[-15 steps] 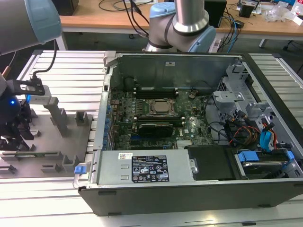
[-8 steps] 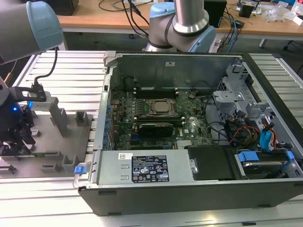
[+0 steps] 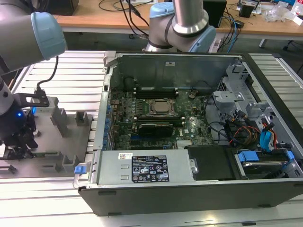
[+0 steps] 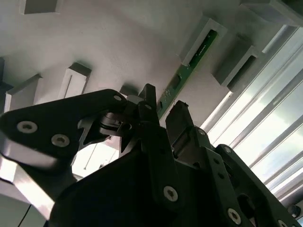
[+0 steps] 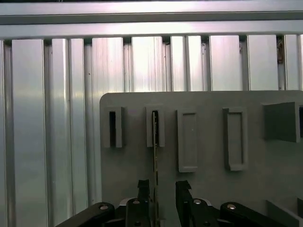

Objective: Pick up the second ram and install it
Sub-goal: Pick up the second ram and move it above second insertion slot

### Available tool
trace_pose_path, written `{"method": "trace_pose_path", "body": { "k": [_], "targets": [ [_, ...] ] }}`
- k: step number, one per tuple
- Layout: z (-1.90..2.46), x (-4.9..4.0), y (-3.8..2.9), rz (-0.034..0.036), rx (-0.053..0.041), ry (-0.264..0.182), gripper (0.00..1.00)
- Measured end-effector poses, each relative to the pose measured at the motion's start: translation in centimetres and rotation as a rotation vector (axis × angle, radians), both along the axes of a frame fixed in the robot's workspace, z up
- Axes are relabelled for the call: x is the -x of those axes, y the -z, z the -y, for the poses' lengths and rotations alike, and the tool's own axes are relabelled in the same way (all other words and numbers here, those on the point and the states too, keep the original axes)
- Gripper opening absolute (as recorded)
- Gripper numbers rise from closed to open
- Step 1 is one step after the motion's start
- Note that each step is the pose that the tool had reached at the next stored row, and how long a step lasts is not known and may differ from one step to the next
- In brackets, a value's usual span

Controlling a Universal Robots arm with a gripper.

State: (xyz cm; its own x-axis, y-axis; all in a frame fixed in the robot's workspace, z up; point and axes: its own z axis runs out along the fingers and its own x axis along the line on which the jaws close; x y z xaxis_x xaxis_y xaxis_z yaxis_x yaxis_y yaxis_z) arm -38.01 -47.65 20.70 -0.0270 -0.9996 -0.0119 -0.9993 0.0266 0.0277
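We've got the tool [image 5: 162, 187] spread open, fingers either side of the second ram [image 5: 155, 142], which stands edge-up in the grey fixture tray [image 5: 125, 165].

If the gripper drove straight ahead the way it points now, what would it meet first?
Likely the second ram, standing on edge in the grey fixture tray, in line between the fingers; depth is unclear.

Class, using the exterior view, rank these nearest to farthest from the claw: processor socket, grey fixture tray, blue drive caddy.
1. Grey fixture tray, beneath the claw, exterior view's left.
2. Processor socket, middle of the case.
3. Blue drive caddy, exterior view's right.
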Motion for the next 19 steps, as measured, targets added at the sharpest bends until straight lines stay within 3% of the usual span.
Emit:
{"method": "trace_pose_path", "body": {
  "k": [1,2,3,4,12,19],
  "targets": [
    [0.01,0.01,0.1,0.0,0.0,-0.002,0.36],
    [0.07,0.13,1.23,0.0001,0.0014,-0.004,0.36],
    [0.06,0.18,1.02,0.0002,0.0037,-0.004,0.15],
    [0.06,0.17,-0.25,0.0003,0.0035,-0.004,0.15],
    [-0.07,0.16,-0.58,0.0001,0.0037,-0.004,0.14],
    [-0.11,0.17,-2.13,0.0001,0.0036,-0.004,0.14]
  ]
}}
